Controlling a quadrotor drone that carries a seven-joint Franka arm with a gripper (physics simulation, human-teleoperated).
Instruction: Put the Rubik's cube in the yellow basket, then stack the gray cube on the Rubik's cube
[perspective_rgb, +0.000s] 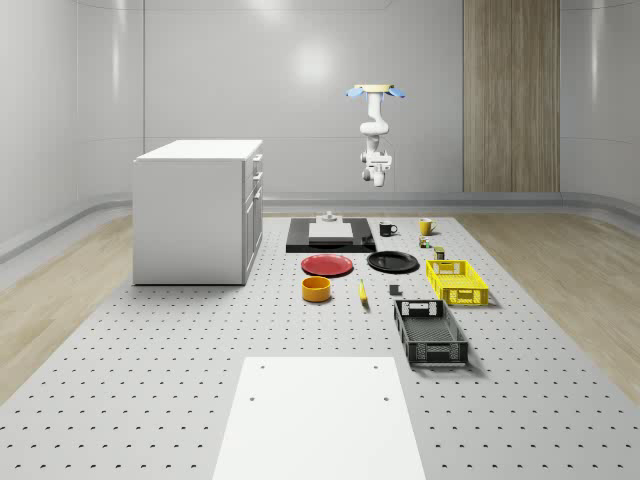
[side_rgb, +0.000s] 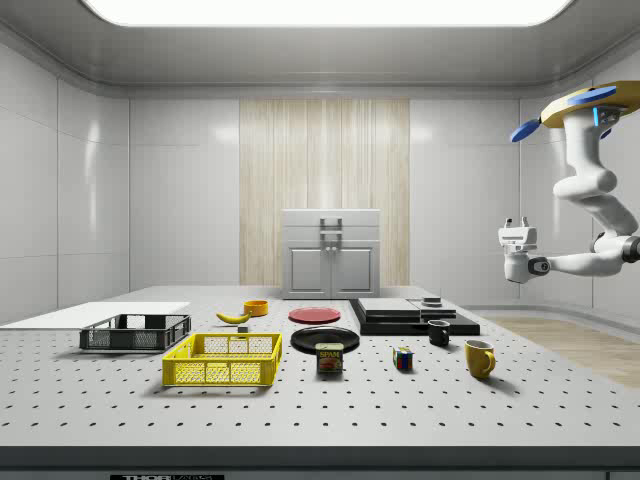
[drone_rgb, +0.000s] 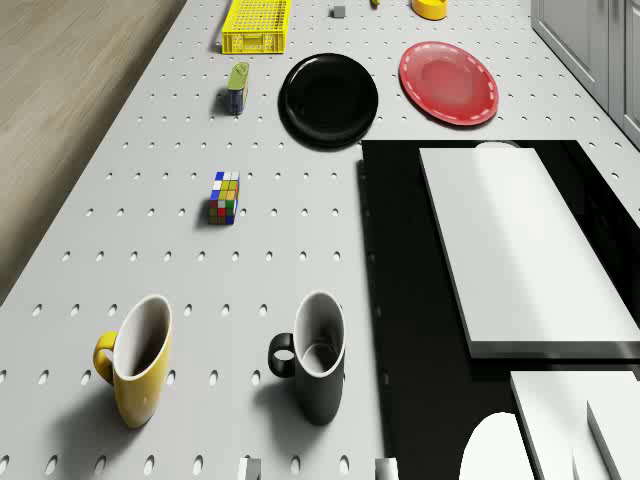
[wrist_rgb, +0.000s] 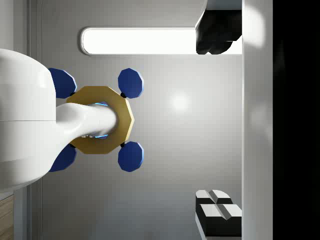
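The pegboard surface (perspective_rgb: 150, 380) stretches wide, with a great deal of bare room at the lower left of the whole-scene view and a white sheet (perspective_rgb: 320, 420) lying at its near edge. A white cabinet (perspective_rgb: 197, 210) stands toward the upper left of that view, its side well apart from the row of small things. The drone (perspective_rgb: 376, 91) hovers high near the top centre of the whole-scene view, over the far end of the surface behind the black slab (perspective_rgb: 331, 236); in the side view it sits at the upper right edge of the frame. Its arm hangs down and bends, and the gripper (side_rgb: 512, 252) hangs in open air, well above everything, at the right of the side view. I cannot tell whether its fingers are parted or closed.

The yellow basket (perspective_rgb: 456, 281) lies at the right of the whole-scene view, just beyond the dark crate (perspective_rgb: 430, 333), both close to the surface's right edge. The Rubik's cube (drone_rgb: 225, 197) stands alone on bare pegboard in the drone view, between the tin (drone_rgb: 237, 87) and the two mugs, yellow mug (drone_rgb: 135, 360) and black mug (drone_rgb: 315, 356), with free room on every side. The gray cube (perspective_rgb: 394, 291) sits near the basket's left side, a small thing among open holes.
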